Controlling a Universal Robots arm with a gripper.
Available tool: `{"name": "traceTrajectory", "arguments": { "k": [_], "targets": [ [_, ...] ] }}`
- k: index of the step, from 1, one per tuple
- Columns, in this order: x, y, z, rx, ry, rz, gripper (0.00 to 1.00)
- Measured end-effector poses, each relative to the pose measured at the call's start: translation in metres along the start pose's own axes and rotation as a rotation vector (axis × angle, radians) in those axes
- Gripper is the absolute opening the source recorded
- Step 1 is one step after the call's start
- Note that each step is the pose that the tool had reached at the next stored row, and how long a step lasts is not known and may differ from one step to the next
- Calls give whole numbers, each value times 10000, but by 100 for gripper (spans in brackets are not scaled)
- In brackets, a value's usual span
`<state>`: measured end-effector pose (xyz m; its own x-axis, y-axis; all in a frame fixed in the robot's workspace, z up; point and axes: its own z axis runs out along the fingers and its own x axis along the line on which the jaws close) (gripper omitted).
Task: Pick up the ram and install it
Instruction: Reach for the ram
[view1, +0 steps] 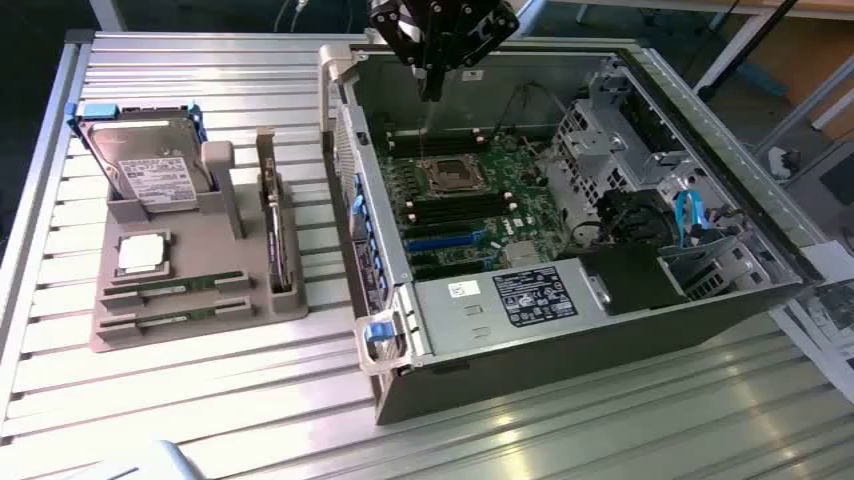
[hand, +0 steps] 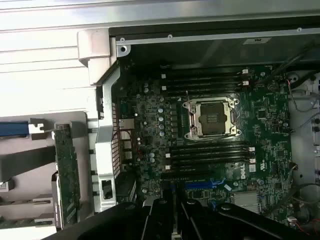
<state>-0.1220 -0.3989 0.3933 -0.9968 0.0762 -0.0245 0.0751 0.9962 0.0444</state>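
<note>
My gripper (view1: 430, 96) hangs over the back of the open computer case (view1: 467, 330), above the green motherboard (view1: 483, 215). In the wrist view the dark fingers (hand: 159, 220) stand close together with nothing between them. Empty black memory slots (hand: 205, 80) lie on one side of the open processor socket (hand: 211, 117), and more slots (hand: 207, 152) on the other side. Two green sticks (view1: 176, 285) (view1: 174, 320) lie in the grey holder.
The grey holder (view1: 234, 190) stands at the exterior view's left. It carries a hard drive (view1: 147, 170), a square silver chip (view1: 143, 253) and an upright dark card (view1: 274, 225). Inside the case, drive cages and cables (view1: 687, 220) fill the exterior view's right.
</note>
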Motion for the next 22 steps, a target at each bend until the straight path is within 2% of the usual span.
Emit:
{"name": "traceTrajectory", "arguments": {
  "k": [3,4,8,10,20,22],
  "targets": [
    [16,-1,0,0,0,1,16],
    [65,-5,0,0,0,-2,16],
    [306,-23,-2,0,0,1,16],
    [465,-35,-3,0,0,1,16],
    [963,-74,-6,0,0,-2,16],
    [1130,-86,-7,2,1,-1,16]
  ]
}}
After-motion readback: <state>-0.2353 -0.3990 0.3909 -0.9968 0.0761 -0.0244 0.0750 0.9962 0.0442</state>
